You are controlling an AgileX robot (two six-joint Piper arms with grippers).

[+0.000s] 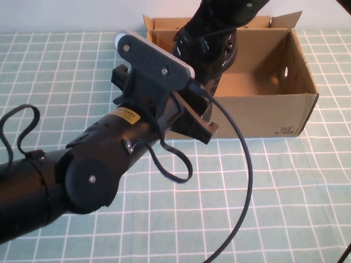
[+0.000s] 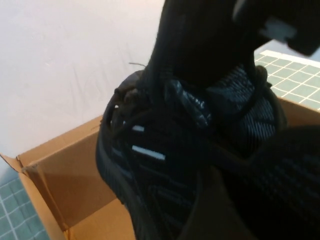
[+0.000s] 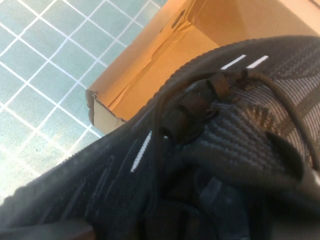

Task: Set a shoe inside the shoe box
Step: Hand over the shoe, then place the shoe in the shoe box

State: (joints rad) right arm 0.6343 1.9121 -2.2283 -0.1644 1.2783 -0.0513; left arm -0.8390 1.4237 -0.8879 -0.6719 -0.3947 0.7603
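**Lowering the shoe into the box**

Hanging over the far-left part of the shoe box [image 1: 258, 104], the shoe [image 1: 211, 49] is held aloft, toe tilted downward. The right tool [image 1: 219, 24] looks clamped on it from above. The left tool [image 1: 189, 118] is right at the shoe; its grip I cannot tell.

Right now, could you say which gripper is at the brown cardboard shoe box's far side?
The right gripper, above the black mesh shoe; the left gripper is right at the shoe, on its nearer side.

Green checked tablecloth [image 1: 285, 192], pale wall [image 2: 60, 60]
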